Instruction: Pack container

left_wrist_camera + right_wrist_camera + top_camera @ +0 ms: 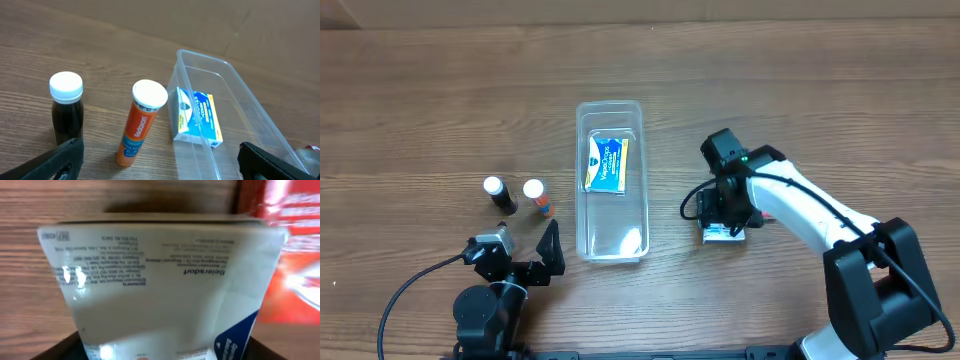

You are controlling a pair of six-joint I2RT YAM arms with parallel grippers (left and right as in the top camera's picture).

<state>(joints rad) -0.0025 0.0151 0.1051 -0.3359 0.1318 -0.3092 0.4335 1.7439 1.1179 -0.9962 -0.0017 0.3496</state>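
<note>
The clear container (582,215) lies in the middle of the table, long side running away from me, with a blue and yellow packet (607,165) inside. The left wrist view shows the container (250,100) and the packet (200,117) too. My left gripper (518,255) is open and empty near the front edge, with its jaws (160,167) spread wide. My right gripper (725,222) is to the right of the container, shut on a white box (160,280) with blue print that fills its view. The box (722,236) peeks out below the gripper.
A dark bottle with a white cap (498,192) (66,107) and an orange tube with a white cap (536,196) (140,125) stand left of the container, ahead of the left gripper. A red packet (295,255) lies beside the white box, under the right arm.
</note>
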